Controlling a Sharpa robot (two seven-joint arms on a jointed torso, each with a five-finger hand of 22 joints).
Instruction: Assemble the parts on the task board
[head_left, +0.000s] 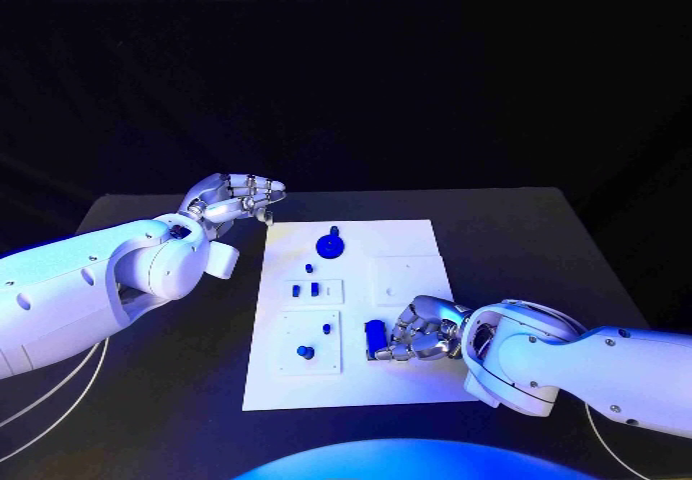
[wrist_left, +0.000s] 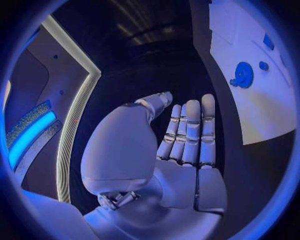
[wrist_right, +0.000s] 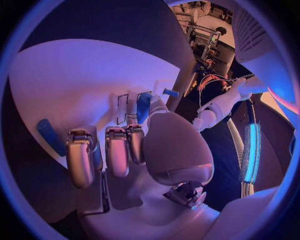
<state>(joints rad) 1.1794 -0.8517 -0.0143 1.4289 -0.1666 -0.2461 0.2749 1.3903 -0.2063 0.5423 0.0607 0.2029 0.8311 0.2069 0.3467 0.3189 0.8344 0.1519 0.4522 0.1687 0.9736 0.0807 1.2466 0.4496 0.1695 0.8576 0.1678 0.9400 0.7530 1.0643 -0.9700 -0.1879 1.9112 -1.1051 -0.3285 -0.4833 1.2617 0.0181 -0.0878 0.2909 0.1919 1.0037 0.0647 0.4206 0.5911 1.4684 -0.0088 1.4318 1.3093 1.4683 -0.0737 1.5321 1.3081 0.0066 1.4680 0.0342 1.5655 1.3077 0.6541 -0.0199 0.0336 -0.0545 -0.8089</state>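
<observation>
Hovering over the task board (head_left: 411, 385), the right hand (head_left: 418, 332).

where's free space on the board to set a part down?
On the task board: the far right corner beyond the blank square plate, and the near strip below the knob plate. Crowded: the left column of small parts and the near right, where the right hand hovers over a blue part.

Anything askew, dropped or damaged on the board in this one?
Nothing stands out. The task board lies flat on the table, blue parts sit on it, none off its edge. The right hand hovers over the board beside a blue part; the left hand hovers off-board.
</observation>
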